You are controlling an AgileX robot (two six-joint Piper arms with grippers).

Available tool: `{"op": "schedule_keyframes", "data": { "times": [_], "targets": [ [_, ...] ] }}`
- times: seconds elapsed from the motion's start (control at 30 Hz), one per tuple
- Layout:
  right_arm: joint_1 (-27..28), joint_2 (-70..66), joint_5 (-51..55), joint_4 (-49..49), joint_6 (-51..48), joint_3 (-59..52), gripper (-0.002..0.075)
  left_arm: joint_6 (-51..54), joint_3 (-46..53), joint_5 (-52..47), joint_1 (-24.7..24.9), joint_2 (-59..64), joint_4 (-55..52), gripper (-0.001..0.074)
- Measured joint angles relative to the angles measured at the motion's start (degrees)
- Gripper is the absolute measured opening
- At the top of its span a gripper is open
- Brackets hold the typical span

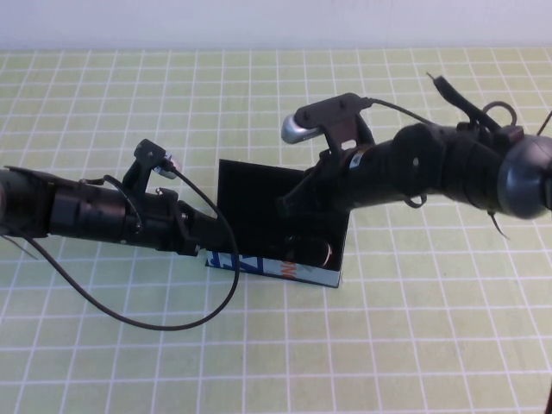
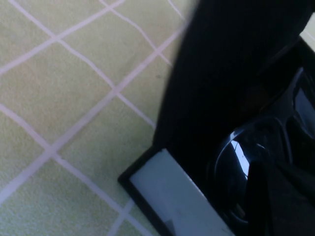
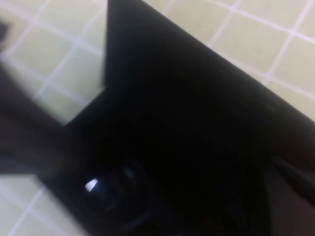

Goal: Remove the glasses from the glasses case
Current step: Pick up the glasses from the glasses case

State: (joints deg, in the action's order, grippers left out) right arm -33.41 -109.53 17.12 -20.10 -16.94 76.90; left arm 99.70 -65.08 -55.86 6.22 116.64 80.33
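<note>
The glasses case stands open at the table's middle, with its black lid raised at the back and its light blue printed side facing front. The black glasses lie inside it; one dark lens shows. My left gripper is at the case's left end. In the left wrist view the case's pale side and a shiny lens show close up. My right gripper reaches from the right, over the case's inside and in front of the lid. The right wrist view shows the lid and a glint from the glasses.
The table is covered by a light green cloth with a white grid. A black cable loops from the left arm onto the cloth in front of the case. A white wall runs along the far edge.
</note>
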Motion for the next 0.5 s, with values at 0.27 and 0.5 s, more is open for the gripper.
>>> {"op": "schedule_keyframes", "data": {
  "times": [0.27,0.5],
  "targets": [
    [3.13,-7.43,9.53,-1.02,0.00,10.36,-0.0016,0.11,0.00,0.00,0.00,0.00,0.00,-0.0004],
    [3.86,-10.72,14.45,-1.84,1.87,13.41,-0.0016,0.11,0.00,0.00,0.00,0.00,-0.10,-0.0004]
  ]
}}
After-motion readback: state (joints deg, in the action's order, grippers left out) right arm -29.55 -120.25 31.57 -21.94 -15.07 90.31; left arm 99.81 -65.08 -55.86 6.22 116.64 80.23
